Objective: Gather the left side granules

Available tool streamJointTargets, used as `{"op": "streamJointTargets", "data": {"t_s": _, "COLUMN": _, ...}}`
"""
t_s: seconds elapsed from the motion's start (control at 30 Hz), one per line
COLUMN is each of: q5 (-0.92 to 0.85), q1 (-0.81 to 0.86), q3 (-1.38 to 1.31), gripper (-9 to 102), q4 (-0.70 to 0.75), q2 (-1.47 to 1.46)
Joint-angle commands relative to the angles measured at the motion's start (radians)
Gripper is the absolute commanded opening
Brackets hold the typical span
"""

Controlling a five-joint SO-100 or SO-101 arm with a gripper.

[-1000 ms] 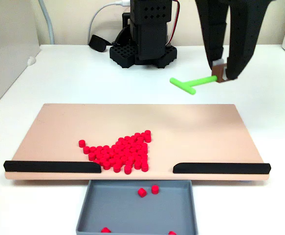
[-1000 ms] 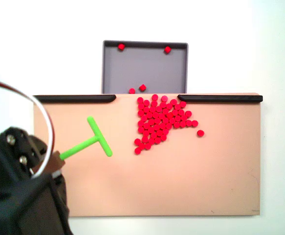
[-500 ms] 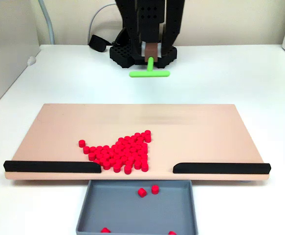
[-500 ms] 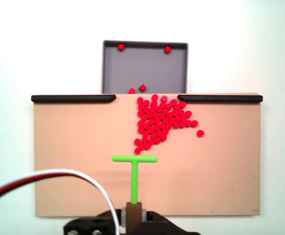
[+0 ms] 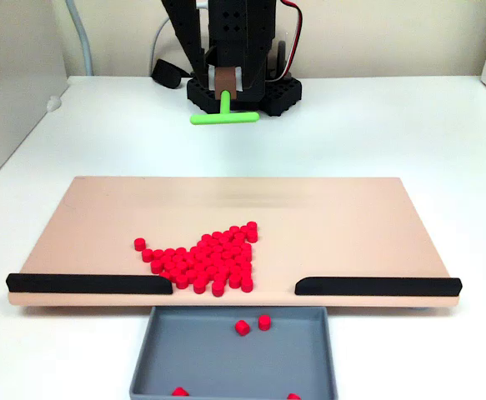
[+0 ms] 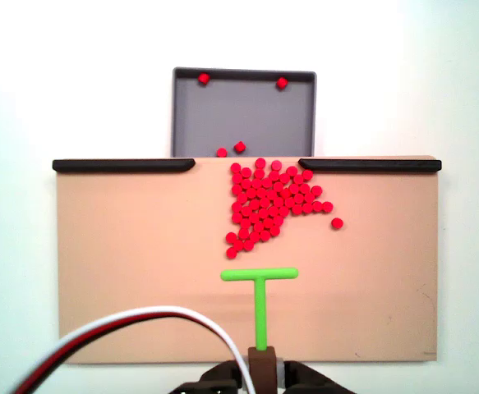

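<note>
The claw is clamped on the stem of a green T-shaped tool, which it holds up off the surface with the crossbar level and facing the board. In a fixed view from above, the tool hangs over the near middle part of the board, its crossbar just short of the nearest granules. The granules lie in a roughly triangular heap on the board, packed against the gap between two black rails along one long edge, with one stray pellet a little apart from the heap. A grey tray sits below that gap and holds four pellets, two near the board and two at the far corners.
</note>
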Motion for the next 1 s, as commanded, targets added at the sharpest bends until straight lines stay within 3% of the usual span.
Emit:
{"op": "streamJointTargets", "data": {"t_s": 0.0, "q5": 0.032, "q1": 0.000, "q3": -0.020, "gripper": 0, "q4": -0.003, "q2": 0.018}}
{"op": "streamJointTargets", "data": {"t_s": 0.97, "q5": 0.057, "q1": -0.012, "q3": -0.023, "gripper": 0, "q4": -0.031, "q2": 0.035}}
